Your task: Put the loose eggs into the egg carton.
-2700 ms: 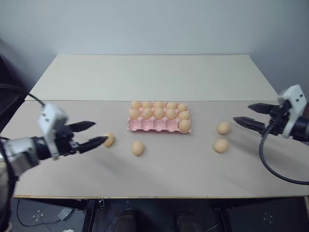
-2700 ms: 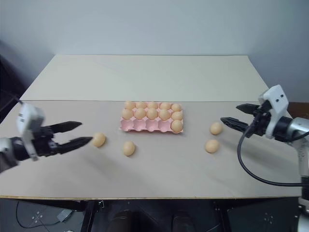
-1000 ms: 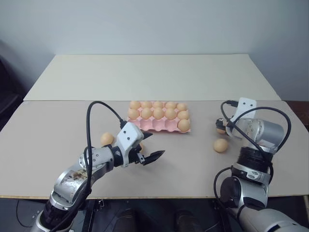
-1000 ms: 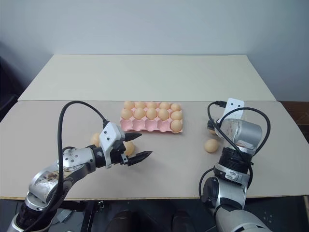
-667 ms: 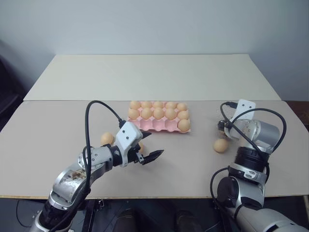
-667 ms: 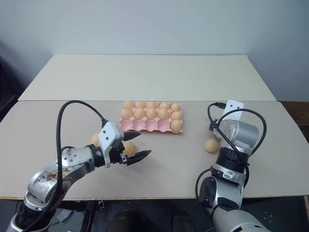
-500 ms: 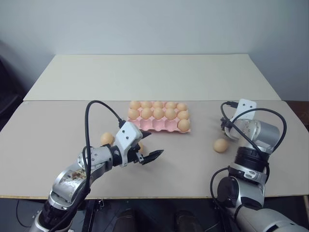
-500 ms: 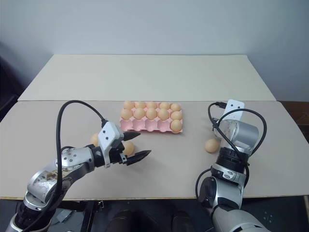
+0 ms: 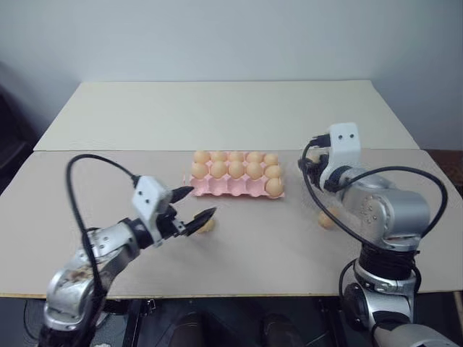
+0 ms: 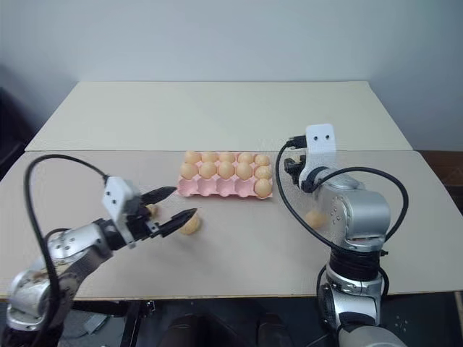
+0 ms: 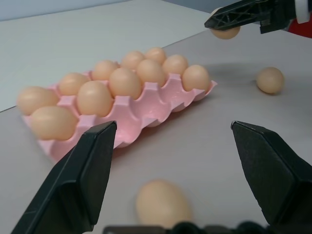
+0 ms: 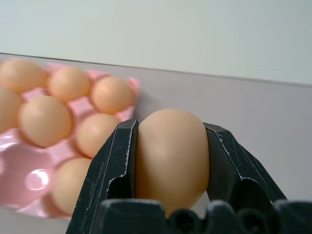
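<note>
Right wrist view shows the right hand [image 12: 170, 165] clamped on an egg [image 12: 170, 158], one black finger [image 12: 114, 170] pressed to each side of it, with the pink egg carton [image 12: 29, 183] below and beyond. From the head camera that hand sits raised above the tabletop [image 9: 217, 116], just off the carton's right end. The left wrist view catches the same hand's fingers carrying its egg [image 11: 225, 33] in the air past the carton's far end.

Most cups of the egg carton [image 9: 217, 188] are filled: the two far rows hold eggs, and the near row has one egg at its right end, the remaining four near cups being empty.

Left hand [image 9: 192, 204] is spread wide, holding nothing, low over the tabletop near the carton's near left corner. One loose egg [image 11: 163, 204] lies between its fingers [image 11: 78, 180], close to the wrist camera; in the head view that egg [image 9: 207, 225] is just beside the nearer fingertip. A second loose egg [image 10: 151, 210] lies partly hidden behind this hand. Another loose egg [image 9: 327, 219] rests on the tabletop to the right of the carton, partly hidden by the right arm.
</note>
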Robot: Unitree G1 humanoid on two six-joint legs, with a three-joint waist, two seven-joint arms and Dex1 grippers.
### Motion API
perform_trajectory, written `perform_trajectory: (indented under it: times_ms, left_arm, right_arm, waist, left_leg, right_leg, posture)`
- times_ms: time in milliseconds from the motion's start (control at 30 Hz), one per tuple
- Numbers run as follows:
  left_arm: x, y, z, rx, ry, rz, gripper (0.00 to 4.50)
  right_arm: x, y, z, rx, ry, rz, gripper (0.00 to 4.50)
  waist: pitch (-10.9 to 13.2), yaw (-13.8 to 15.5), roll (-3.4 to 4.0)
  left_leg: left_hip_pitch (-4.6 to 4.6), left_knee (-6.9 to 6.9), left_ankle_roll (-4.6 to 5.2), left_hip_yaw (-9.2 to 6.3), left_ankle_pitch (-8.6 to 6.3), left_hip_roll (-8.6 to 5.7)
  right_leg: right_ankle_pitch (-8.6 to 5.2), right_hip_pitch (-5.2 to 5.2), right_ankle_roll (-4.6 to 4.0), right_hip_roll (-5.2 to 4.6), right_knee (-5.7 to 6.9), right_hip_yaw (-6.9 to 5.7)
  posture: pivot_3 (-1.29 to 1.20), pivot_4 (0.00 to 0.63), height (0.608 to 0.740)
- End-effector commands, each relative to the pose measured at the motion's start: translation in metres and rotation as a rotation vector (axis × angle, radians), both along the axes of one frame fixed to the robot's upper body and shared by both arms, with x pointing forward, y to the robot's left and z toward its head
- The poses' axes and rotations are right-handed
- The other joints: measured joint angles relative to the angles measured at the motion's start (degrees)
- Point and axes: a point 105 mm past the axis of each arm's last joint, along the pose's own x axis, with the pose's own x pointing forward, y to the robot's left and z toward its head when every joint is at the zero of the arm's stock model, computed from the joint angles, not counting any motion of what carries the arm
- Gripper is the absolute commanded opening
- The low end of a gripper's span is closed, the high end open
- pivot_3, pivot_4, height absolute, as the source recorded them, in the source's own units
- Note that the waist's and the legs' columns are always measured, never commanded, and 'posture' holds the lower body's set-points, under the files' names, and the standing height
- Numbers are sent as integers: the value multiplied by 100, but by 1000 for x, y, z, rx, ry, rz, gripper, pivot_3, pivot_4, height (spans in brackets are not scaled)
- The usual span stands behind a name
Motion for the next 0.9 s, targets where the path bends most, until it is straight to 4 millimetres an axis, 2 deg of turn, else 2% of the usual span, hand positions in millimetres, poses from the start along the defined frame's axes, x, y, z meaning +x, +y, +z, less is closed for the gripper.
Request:
perform_trajectory:
  times_ms: [33, 100, 200, 333, 567, 700, 900]
  left_arm:
    - [-12, 5, 19, -9, -62, -32, 4101]
    - [-12, 10, 18, -1, -55, -21, 4101]
    - [-12, 11, 17, 4, -50, -14, 4101]
    - [-11, 5, 16, -10, -51, -14, 4101]
    - [-12, -3, 13, -27, -43, -18, 4101]
    - [-14, -5, 12, -31, -37, -23, 4101]
    - [-14, -5, 12, -31, -35, -22, 4101]
  right_arm:
    - [-12, 22, 20, 5, -58, 185, 1636]
    - [-14, 31, 17, -9, -41, 242, 1633]
    - [-7, 39, 8, -51, -26, 246, 1632]
    - [1, 57, -1, -65, -7, 271, 1629]
    - [1, 88, -16, -76, 17, 361, 1604]
    - [1, 94, -24, -69, 41, 377, 1603]
    - [4, 96, -23, -40, 42, 376, 1585]
  waist:
    - [0, 14, 0]
    - [0, 14, 0]
    - [0, 10, 0]
    - [0, -2, 0]
    - [0, 4, 0]
    - [0, 5, -1]
    - [0, 0, -1]
  left_leg:
    - [1, 0, 1, 0, -1, 0]
    - [1, 0, 3, 0, -2, 0]
    - [2, 0, 4, 0, -3, 0]
    - [2, 0, 3, 0, -2, 0]
    - [-4, -1, 1, 0, 0, 0]
    - [-2, 0, 1, 0, 0, 0]
    - [-2, 0, 0, 0, 0, 0]
  right_leg:
    - [0, 2, 0, 0, -1, 0]
    - [0, 3, 0, 0, -4, 0]
    - [0, 3, 0, 0, -3, 0]
    - [0, 1, 0, 0, -1, 0]
    - [0, -3, 0, 0, 0, -1]
    - [0, -2, 0, 0, 1, -1]
    - [0, -3, -1, 0, 0, -1]
  posture:
    - [0, 150, 740]
    - [0, 150, 740]
    - [0, 150, 740]
    - [0, 150, 740]
    - [0, 150, 740]
    - [0, 150, 740]
    - [0, 150, 740]
